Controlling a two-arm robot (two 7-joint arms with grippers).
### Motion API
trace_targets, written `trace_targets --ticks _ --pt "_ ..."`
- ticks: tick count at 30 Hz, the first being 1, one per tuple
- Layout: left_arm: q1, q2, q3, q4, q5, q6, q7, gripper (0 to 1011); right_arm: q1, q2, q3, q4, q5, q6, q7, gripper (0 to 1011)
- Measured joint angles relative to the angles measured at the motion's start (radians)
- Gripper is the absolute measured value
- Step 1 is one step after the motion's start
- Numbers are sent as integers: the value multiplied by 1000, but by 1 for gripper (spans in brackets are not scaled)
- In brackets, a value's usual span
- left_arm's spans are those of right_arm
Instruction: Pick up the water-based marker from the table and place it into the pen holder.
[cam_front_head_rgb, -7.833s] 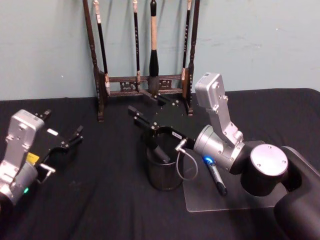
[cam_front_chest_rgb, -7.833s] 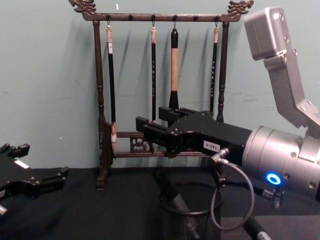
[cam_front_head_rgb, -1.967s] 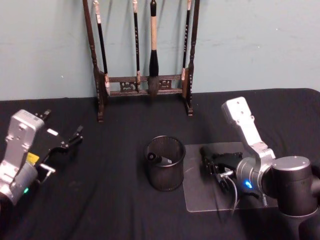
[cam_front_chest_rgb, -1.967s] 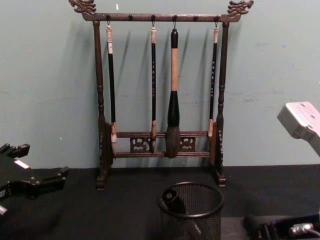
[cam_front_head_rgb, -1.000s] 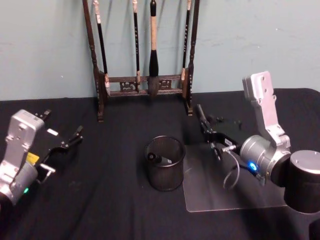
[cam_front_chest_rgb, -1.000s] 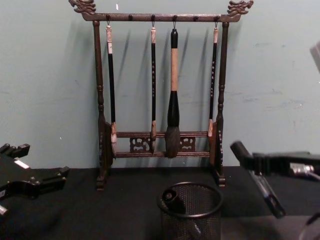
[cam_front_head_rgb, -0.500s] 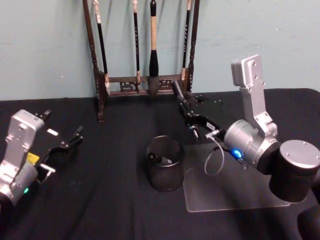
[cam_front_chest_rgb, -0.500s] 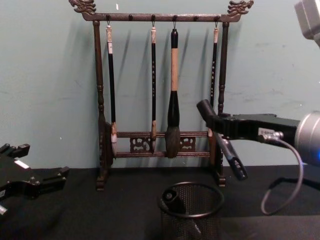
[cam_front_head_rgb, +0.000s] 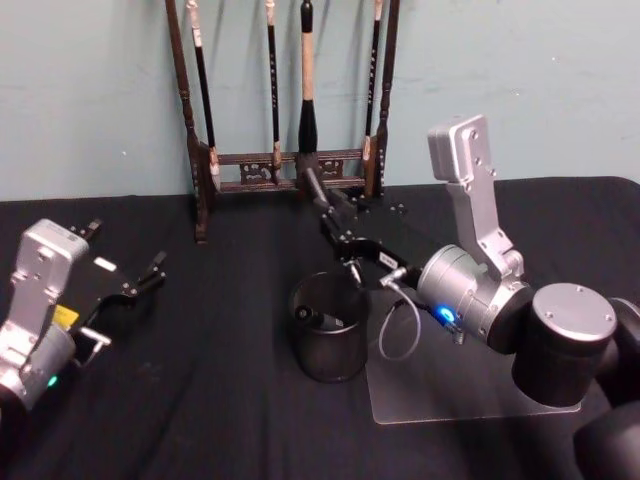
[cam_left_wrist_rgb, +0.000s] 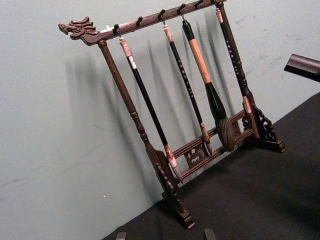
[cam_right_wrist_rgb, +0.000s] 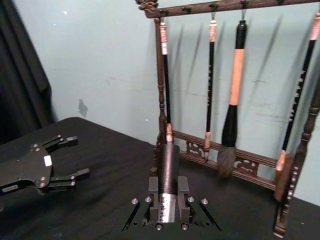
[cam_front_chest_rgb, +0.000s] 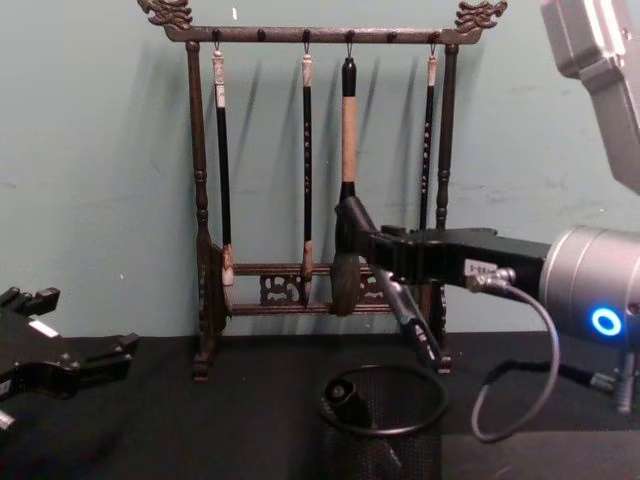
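My right gripper (cam_front_head_rgb: 340, 232) is shut on the water-based marker (cam_front_head_rgb: 330, 215), a dark pen held tilted in the air. Its lower end (cam_front_chest_rgb: 420, 340) hangs just above the back rim of the pen holder (cam_front_chest_rgb: 400, 450), a round black mesh cup (cam_front_head_rgb: 325, 350) at the table's middle. Another dark pen (cam_front_chest_rgb: 345, 392) leans inside the cup. In the right wrist view the marker (cam_right_wrist_rgb: 168, 172) lies clamped between the fingers. My left gripper (cam_front_head_rgb: 130, 285) rests open and parked at the table's left, also seen from the right wrist (cam_right_wrist_rgb: 47, 170).
A tall dark wooden brush rack (cam_front_head_rgb: 290, 160) hung with several calligraphy brushes stands at the back against the wall (cam_front_chest_rgb: 320, 290). A clear plastic mat (cam_front_head_rgb: 450, 395) lies on the black cloth right of the cup.
My right gripper has carried the marker up off the clear mat and leftward; it now hangs over the cup's back rim. The left arm has not moved.
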Motion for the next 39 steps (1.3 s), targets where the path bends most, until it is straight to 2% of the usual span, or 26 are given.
trace_targets --ticks 14,20,36,38,39 --pt "0 0 0 0 0 0 0 1001 8 19 -42 25 25 -24 5 227" --pt "0 0 0 0 0 0 0 1001 9 34 -58 31 51 -26 0 227" --pt "0 0 0 0 0 0 0 1001 9 32 -55 31 47 -24 -1 228" --pt "0 0 0 0 0 0 0 1001 9 32 -55 31 47 -23 -1 316" --pt "0 0 0 0 0 0 0 1001 9 32 -55 31 47 -23 -1 316"
